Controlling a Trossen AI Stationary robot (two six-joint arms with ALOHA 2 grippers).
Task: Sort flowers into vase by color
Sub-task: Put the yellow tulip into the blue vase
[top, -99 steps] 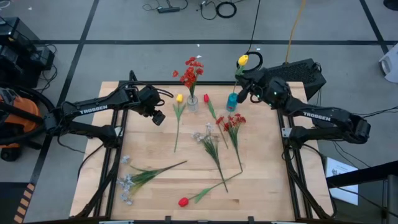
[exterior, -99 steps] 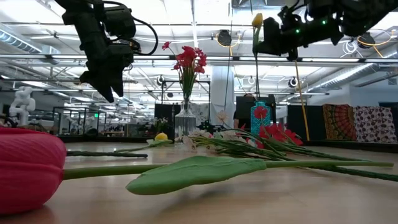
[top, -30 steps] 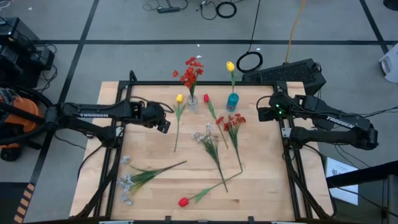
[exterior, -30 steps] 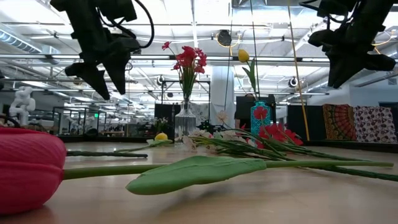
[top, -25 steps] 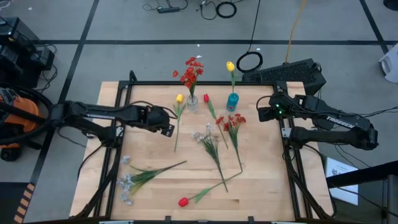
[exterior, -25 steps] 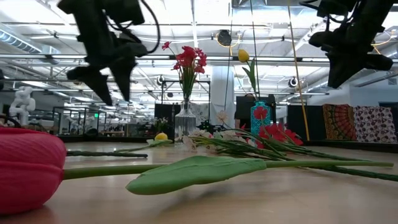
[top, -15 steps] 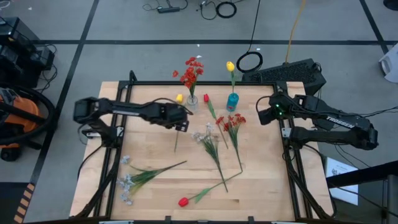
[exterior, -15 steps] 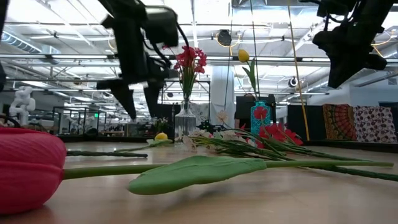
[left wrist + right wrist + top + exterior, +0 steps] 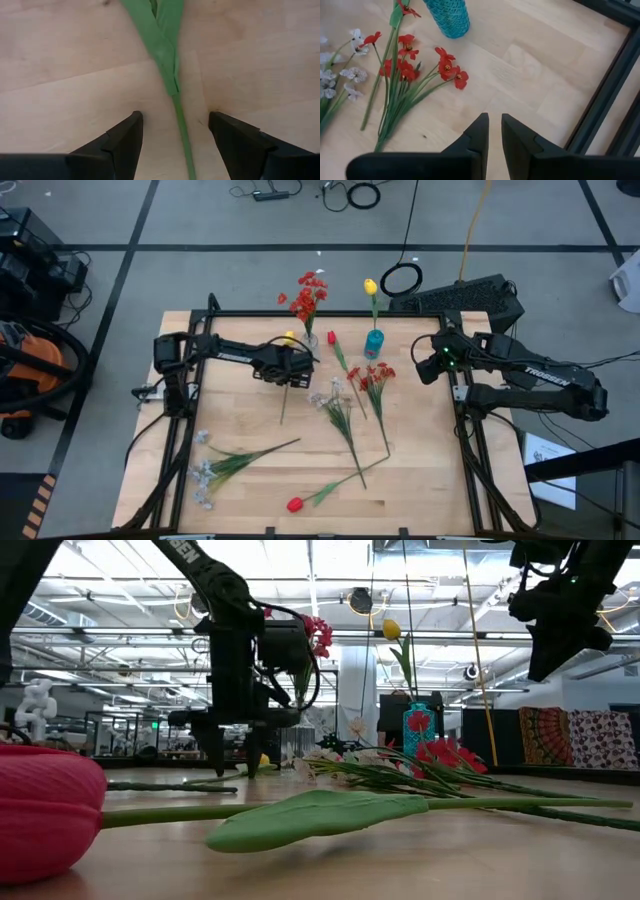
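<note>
Green plastic fills the left wrist view: the stem of the yellow tulip (image 9: pixel 288 338) is lined up between the two spread fingers of the left claw (image 9: pixel 291 373), which has been lowered to the desk (image 9: pixel 420 470) near the far edge, presumably so that the stem can be pinched just below its leaf. Nothing is held by it yet. The tulip's head lies beside the clear glass vase (image 9: pixel 309 346), in which a red flower cluster (image 9: pixel 309 292) is stood; a second yellow tulip (image 9: pixel 370 286) is stood in the blue vase (image 9: pixel 374 342) next to it, so the colours appear to be kept apart by vase. The right claw (image 9: pixel 493 131), nearly closed and empty, is hung above the desk's right edge. A red tulip (image 9: pixel 333 340), a red spray (image 9: pixel 372 377) and a white spray (image 9: pixel 330 396) are left lying mid-desk, a grey-white spray (image 9: pixel 204 473) near the left front corner and a red tulip (image 9: pixel 295 504) at the front edge. The desk is pale wood; beyond it an open hall with ceiling lights is seen in the low view.
</note>
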